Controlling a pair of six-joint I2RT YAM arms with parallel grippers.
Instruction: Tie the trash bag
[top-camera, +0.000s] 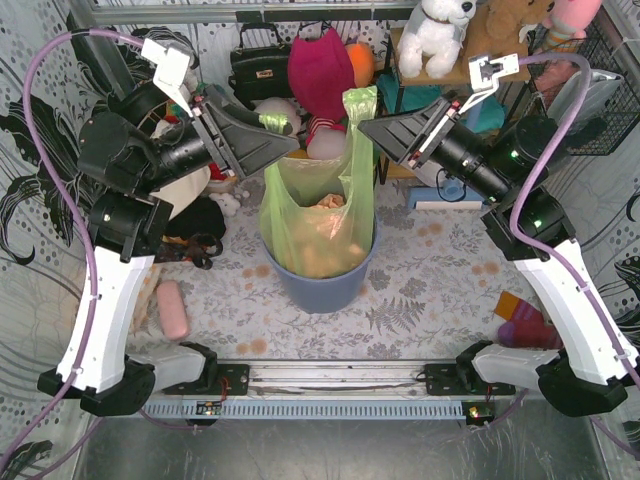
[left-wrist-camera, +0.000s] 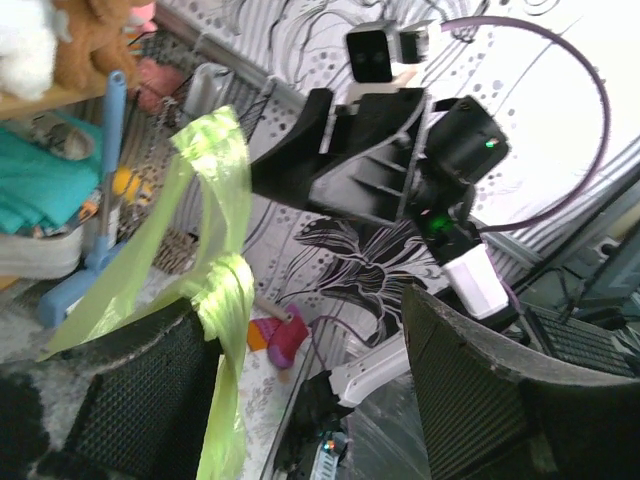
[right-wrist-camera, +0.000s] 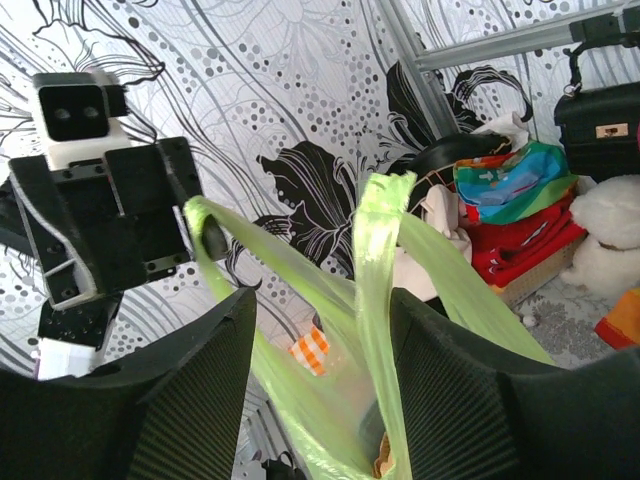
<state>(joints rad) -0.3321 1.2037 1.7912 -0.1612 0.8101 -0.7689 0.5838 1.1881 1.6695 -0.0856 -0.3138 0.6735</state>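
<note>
The lime-green trash bag (top-camera: 318, 222) stands in a blue-grey bin (top-camera: 325, 287), with tan paper (top-camera: 327, 252) showing through it. Its two handles are pulled up and apart. My left gripper (top-camera: 283, 135) is open; the left handle (left-wrist-camera: 225, 295) is looped over one finger (left-wrist-camera: 140, 400) and nothing is between the jaws. My right gripper (top-camera: 368, 130) is open around the right handle (right-wrist-camera: 375, 290), which stands upright between its fingers, close to the right finger (right-wrist-camera: 470, 390). The left gripper (right-wrist-camera: 110, 225) also shows in the right wrist view, with the other handle hooked on it.
A pink oblong object (top-camera: 172, 308) lies on the mat at left. An orange and purple sock-like thing (top-camera: 520, 318) lies at right. A black handbag (top-camera: 260, 65), a red plush (top-camera: 320, 70) and a white plush (top-camera: 437, 35) crowd the back.
</note>
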